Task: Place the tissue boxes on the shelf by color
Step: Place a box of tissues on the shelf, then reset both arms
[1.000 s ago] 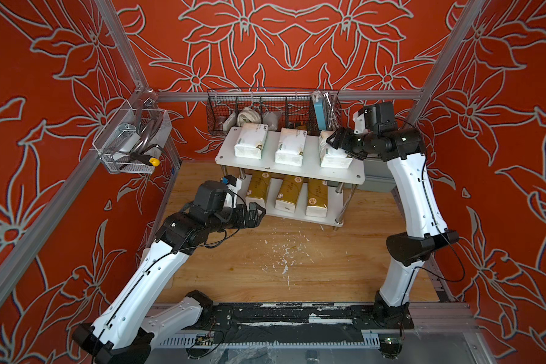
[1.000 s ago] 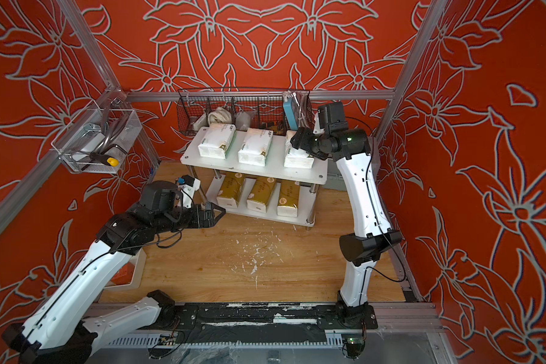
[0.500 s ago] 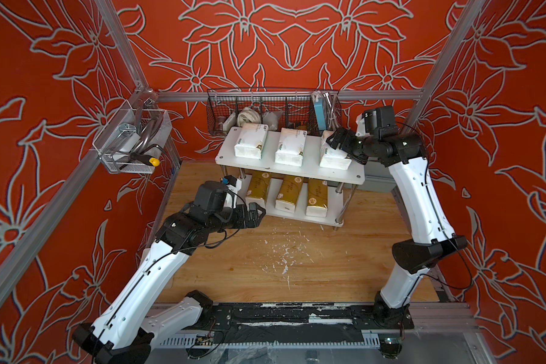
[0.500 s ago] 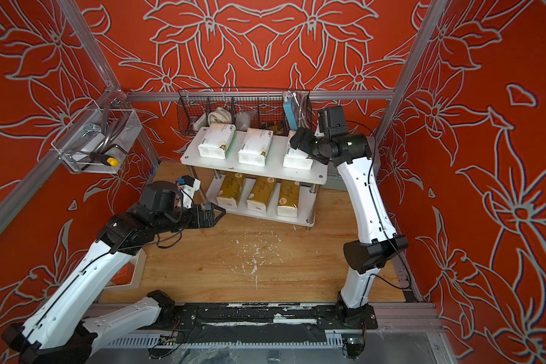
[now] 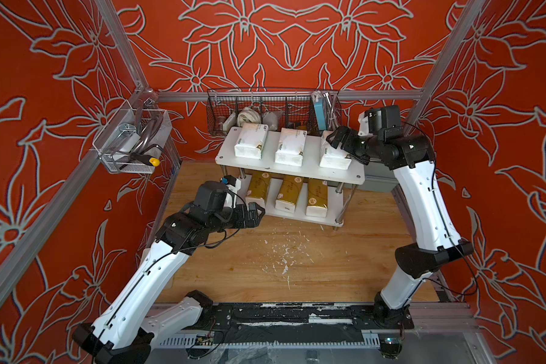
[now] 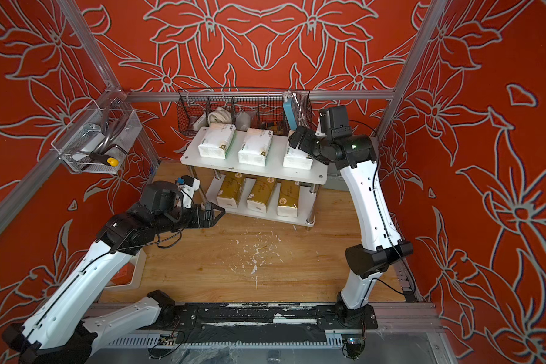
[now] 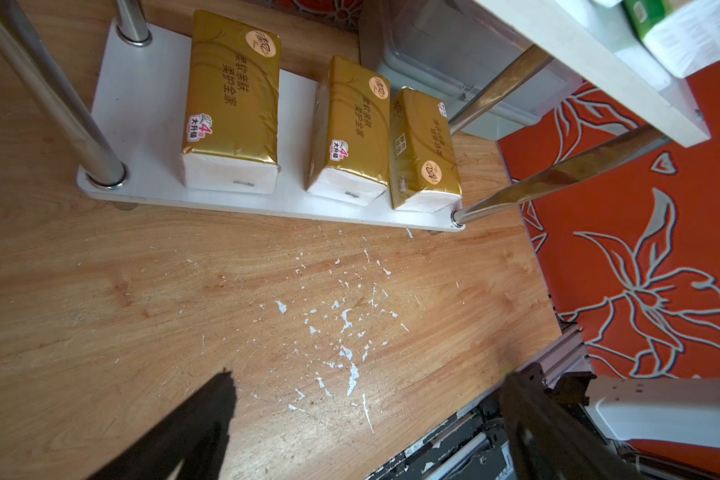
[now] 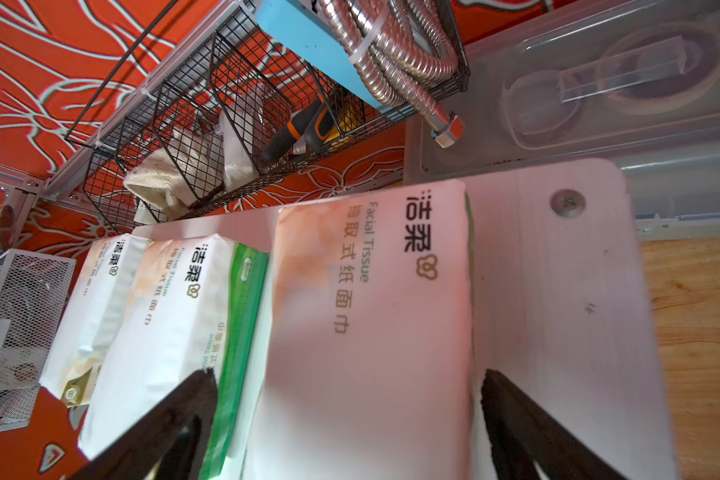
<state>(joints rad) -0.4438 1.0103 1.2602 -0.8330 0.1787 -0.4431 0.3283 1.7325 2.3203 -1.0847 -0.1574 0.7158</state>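
Observation:
The shelf (image 5: 355, 177) holds three white tissue boxes on its top board: left (image 5: 249, 145), middle (image 5: 290, 151), right (image 5: 334, 159). Three gold tissue boxes (image 5: 289, 193) lie side by side on the lower board (image 7: 142, 108). My right gripper (image 5: 336, 141) is open just above the rightmost white box (image 8: 371, 324), its fingers standing on either side of the box's near end. My left gripper (image 5: 257, 211) is open and empty, high over the wood by the shelf's front left corner; its fingers (image 7: 208, 415) frame bare tabletop.
A black wire basket (image 5: 271, 110) with tools and a metal hose hangs on the back wall right behind the shelf. A clear wall tray (image 5: 130, 145) sits at the left. A grey lidded bin (image 8: 599, 83) stands behind the shelf's right end. White flecks (image 5: 281, 258) dot the wooden table.
My right gripper has opened and let go of the rightmost white box, which stays on the top board; that arm's elbow has swung outward. The left arm has not moved.

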